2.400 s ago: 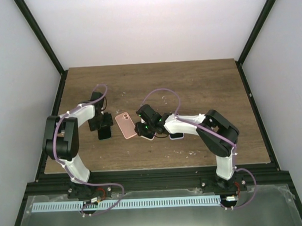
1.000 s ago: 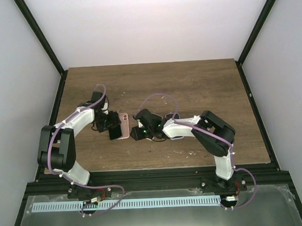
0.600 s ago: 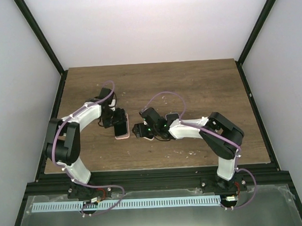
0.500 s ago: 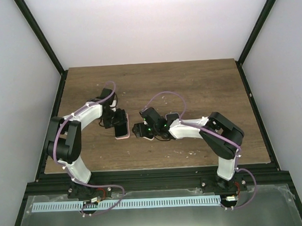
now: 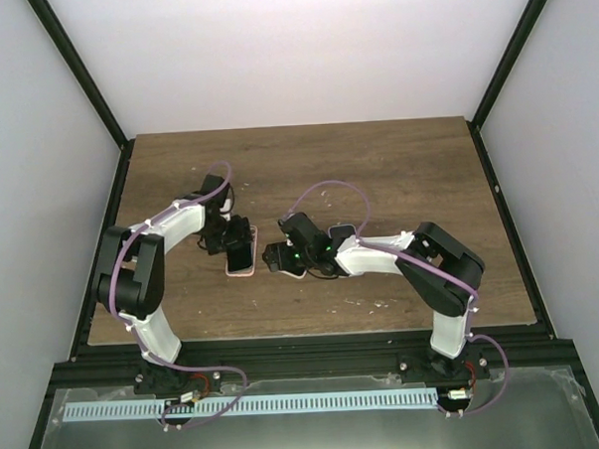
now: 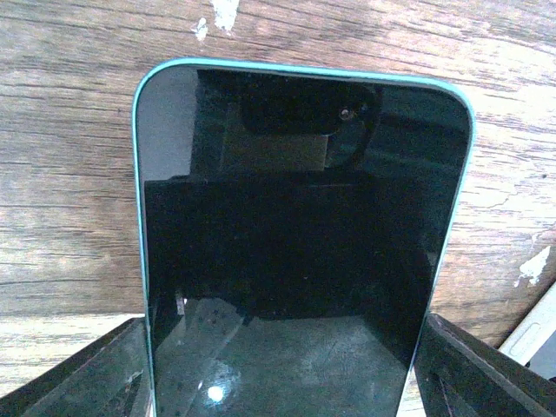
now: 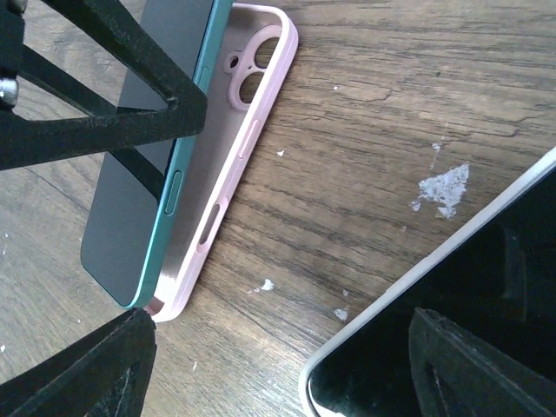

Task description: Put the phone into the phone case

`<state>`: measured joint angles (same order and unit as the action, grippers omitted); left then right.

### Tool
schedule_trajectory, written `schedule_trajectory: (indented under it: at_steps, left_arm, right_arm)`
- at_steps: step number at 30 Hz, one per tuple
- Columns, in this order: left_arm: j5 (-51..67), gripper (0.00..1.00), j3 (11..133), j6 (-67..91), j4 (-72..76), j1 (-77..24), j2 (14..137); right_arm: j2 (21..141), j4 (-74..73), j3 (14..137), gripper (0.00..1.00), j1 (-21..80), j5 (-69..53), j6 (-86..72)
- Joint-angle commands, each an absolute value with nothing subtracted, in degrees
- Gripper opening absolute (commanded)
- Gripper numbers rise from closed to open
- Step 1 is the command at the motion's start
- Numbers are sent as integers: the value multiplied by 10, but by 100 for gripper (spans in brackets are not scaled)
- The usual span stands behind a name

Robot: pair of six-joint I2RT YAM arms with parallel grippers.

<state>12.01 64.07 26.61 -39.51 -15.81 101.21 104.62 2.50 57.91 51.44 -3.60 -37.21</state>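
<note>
The left pincer (image 6: 282, 356) clamps the glossy black, teal-rimmed phone (image 6: 300, 217), tilted against the matte pink case (image 7: 234, 143) (rounded camera cut-out) below; the right pincer (image 7: 278, 365) gapes beside them above the grainy wood table (image 7: 373, 113).

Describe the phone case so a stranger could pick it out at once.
On the brown wooden table, find the teal-edged black phone held left of centre. Beneath it lies the pale pink phone case: the only pink, hollow shell with camera cutouts, unlike that phone and the white-edged phone nearby.
</note>
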Motion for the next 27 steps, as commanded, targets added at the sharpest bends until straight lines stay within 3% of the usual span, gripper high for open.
schedule_trajectory:
  at_steps: [1,15,21,27]
  left_arm:
    - [115,82,655,259,-398,-162,1015]
    - [112,78,654,243,-413,-165,984]
    - [122,81,644,274,-397,-153,930]
    - [186,69,589,280,-338,-94,922]
  right_arm:
    - [1028,28,579,81,508,-23,-376]
    - [1018,33,574,80,499,-39,-380]
    - [1035,46,592,56,499,-92,-375]
    - [1073,36,636,43,500,-117,-382]
